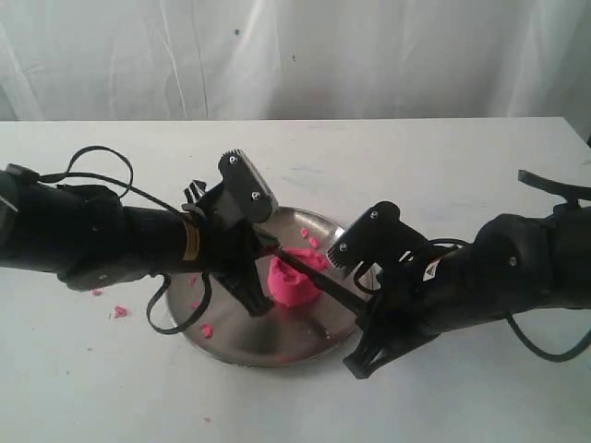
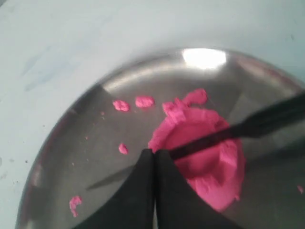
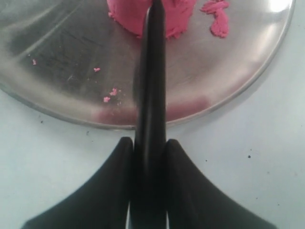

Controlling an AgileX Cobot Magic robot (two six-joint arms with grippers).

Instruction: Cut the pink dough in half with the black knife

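Observation:
The pink dough (image 1: pixel 294 282) sits as one dented lump near the middle of the round steel plate (image 1: pixel 235 343). My right gripper (image 3: pixel 148 145) is shut on the handle of the black knife (image 3: pixel 151 76), whose blade reaches across the top of the pink dough (image 3: pixel 176 14). In the left wrist view the black knife (image 2: pixel 248 125) lies over the pink dough (image 2: pixel 209 162). My left gripper (image 2: pixel 153 153) is shut and empty, its tips in the air just beside the dough. In the exterior view the left gripper (image 1: pixel 259 300) stands left of the lump and the right gripper (image 1: pixel 362 318) to its right.
Small pink crumbs (image 2: pixel 144 101) lie on the steel plate (image 2: pixel 66 143), and more crumbs (image 1: pixel 119 312) are scattered on the white table (image 1: pixel 462 166) left of the plate. A white curtain hangs behind the table.

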